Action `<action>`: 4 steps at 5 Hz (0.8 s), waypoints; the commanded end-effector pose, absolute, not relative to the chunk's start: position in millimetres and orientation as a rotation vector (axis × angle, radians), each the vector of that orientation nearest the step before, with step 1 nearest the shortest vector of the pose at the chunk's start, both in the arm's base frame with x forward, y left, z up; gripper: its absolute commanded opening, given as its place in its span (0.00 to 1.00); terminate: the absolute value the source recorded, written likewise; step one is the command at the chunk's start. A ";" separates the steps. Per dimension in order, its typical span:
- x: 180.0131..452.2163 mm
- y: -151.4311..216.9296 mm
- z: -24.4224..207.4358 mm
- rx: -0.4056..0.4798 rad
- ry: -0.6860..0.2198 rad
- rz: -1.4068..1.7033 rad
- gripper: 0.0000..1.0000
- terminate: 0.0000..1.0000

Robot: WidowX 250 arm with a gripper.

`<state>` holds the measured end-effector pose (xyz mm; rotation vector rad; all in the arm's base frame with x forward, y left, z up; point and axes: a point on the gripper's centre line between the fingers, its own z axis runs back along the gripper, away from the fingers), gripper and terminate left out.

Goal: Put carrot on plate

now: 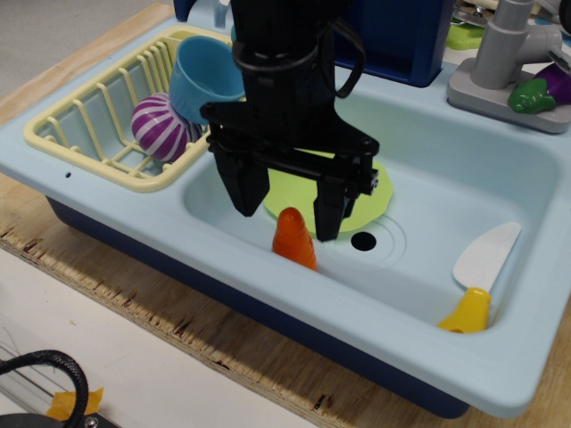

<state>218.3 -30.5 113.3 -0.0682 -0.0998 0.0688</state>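
Observation:
The orange carrot [293, 238] stands in the light-blue sink [419, 178], near its front wall, just in front of the light-green plate [366, 192]. The plate lies flat on the sink floor and is partly hidden by my arm. My black gripper [287, 214] is open and hangs just above the carrot, one finger on its left and one on its right. The fingertips are level with the carrot's top and do not touch it.
A yellow dish rack [98, 116] at the left holds a blue cup [201, 76] and a purple striped ball [159, 125]. A white toy knife with a yellow handle [480, 272] lies at the sink's right. The drain hole [363, 241] is beside the carrot. A grey tap base [500, 71] stands at the back right.

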 end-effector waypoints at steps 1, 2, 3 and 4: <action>220.9 -28.5 105.9 -0.080 -0.103 0.066 1.00 0.00; 221.0 -30.2 100.6 -0.081 -0.099 0.075 1.00 0.00; 220.4 -31.9 100.4 -0.077 -0.099 0.092 0.00 0.00; 219.4 -32.6 101.5 -0.076 -0.098 0.098 0.00 0.00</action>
